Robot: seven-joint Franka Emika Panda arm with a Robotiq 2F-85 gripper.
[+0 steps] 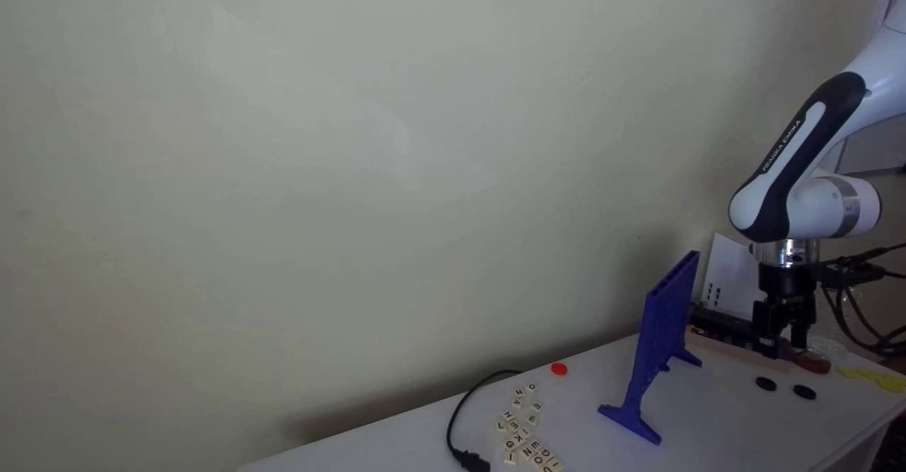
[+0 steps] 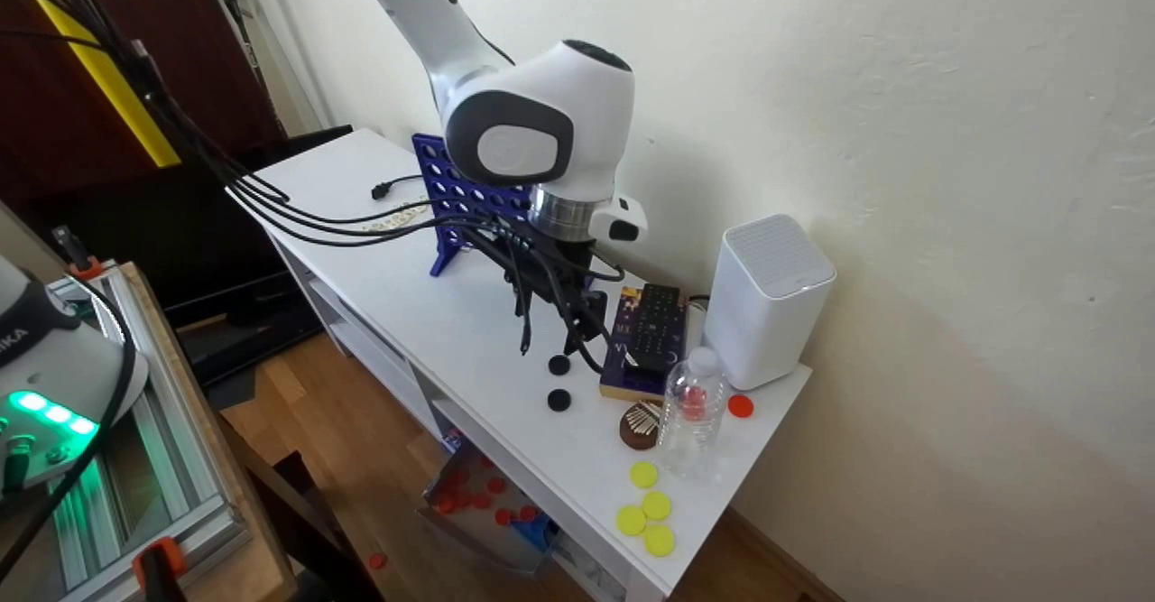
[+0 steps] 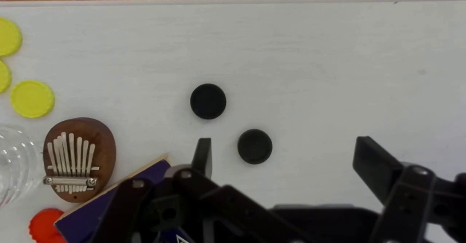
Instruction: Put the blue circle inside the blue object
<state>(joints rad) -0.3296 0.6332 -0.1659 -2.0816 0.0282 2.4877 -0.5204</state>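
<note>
Left to right in an exterior view: letter tiles (image 1: pixel 519 438), K and G legible; then the blue object (image 1: pixel 665 320) stands on the white table (image 1: pixel 729 426). At right the gripper (image 1: pixel 784 345) hangs, jaws wide apart, under the arm (image 1: pixel 821 206) lettered "FRANKA EMIKA".

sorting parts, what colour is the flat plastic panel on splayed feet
The panel is blue, clearest in an exterior view.

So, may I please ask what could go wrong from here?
The open gripper hovers near the purple block and might clip it on the way down. The two dark discs look black rather than plainly blue, so the wrong piece might be picked. The rack is a thin upright panel on splayed feet, so a bump could tip it.
</note>
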